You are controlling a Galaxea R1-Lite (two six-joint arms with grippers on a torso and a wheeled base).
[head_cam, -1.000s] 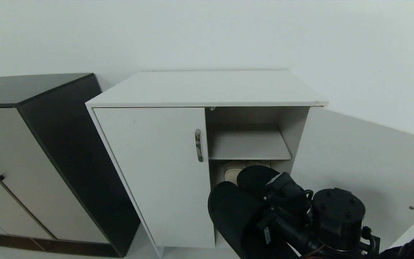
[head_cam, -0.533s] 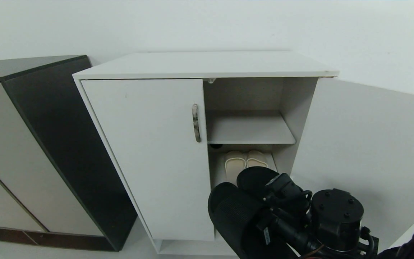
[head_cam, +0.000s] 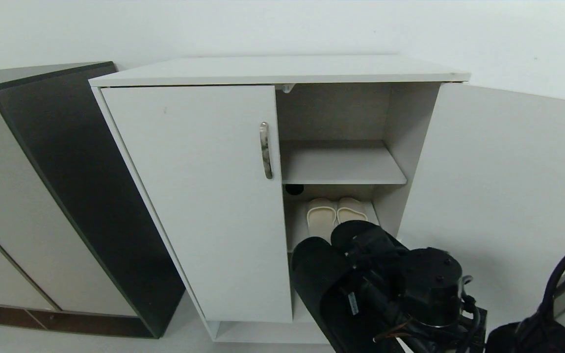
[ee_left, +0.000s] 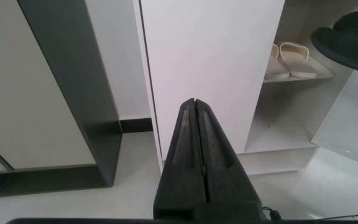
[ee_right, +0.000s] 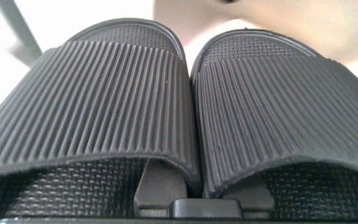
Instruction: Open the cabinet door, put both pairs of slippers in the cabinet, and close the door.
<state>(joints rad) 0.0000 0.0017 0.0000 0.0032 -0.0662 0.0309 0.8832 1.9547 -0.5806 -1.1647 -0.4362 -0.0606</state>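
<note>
The white cabinet (head_cam: 272, 71) has its right door (head_cam: 503, 186) swung wide open and its left door (head_cam: 199, 196) closed. A beige pair of slippers (head_cam: 336, 212) lies side by side on the lower shelf, and the beige pair (ee_left: 289, 59) also shows past the closed door in the left wrist view. My right gripper (head_cam: 361, 269) is shut on a black pair of slippers (head_cam: 326, 274), held together just in front of the open compartment. The black slippers' ribbed straps (ee_right: 185, 106) show close up. My left gripper (ee_left: 194, 109) is shut on nothing, low in front of the closed door.
A dark cabinet (head_cam: 66, 171) stands to the white one's left. The middle shelf (head_cam: 341, 164) is bare. A metal handle (head_cam: 265, 149) sits on the closed door's edge. A small dark round thing (head_cam: 294, 188) lies at the lower shelf's back.
The head camera has shifted, so the cabinet's inside and the beige slippers show more fully. My right gripper still holds the black slippers, now slightly higher in the picture.
</note>
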